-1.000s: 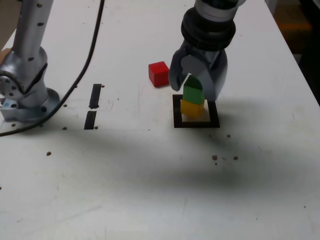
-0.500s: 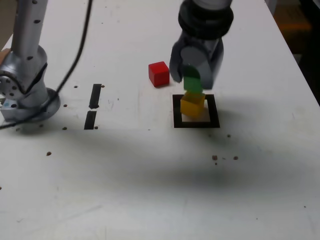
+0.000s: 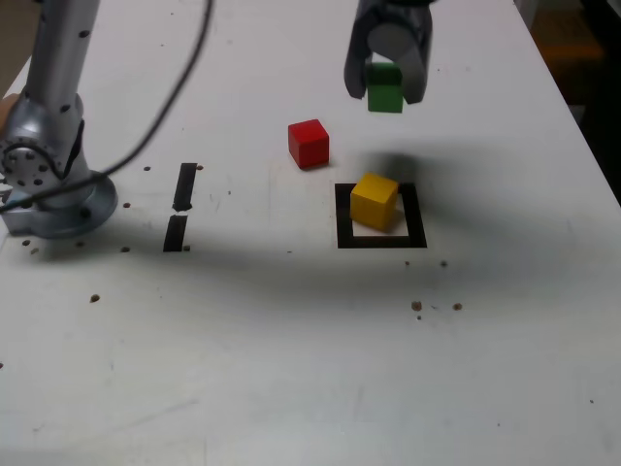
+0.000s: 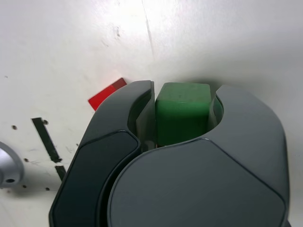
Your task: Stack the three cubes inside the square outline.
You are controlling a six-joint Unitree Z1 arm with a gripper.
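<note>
My gripper (image 3: 384, 85) hangs high above the table, shut on the green cube (image 3: 385, 87); the wrist view shows that green cube (image 4: 182, 113) clamped between the two dark jaws of the gripper (image 4: 183, 109). The yellow cube (image 3: 374, 202) sits alone inside the black square outline (image 3: 380, 239), slightly turned. The red cube (image 3: 309, 143) rests on the table outside the outline, toward the exterior view's left of it; a corner of this red cube (image 4: 106, 93) shows in the wrist view.
The arm's silver base (image 3: 44, 165) stands at the exterior view's left edge, with a black cable running from it. Two short black strips (image 3: 180, 206) lie on the white table (image 3: 291, 369). Small dark specks dot the surface.
The gripper closed on the green cube that was on top of the yellow one and rose well above it. The yellow cube stayed in the outline.
</note>
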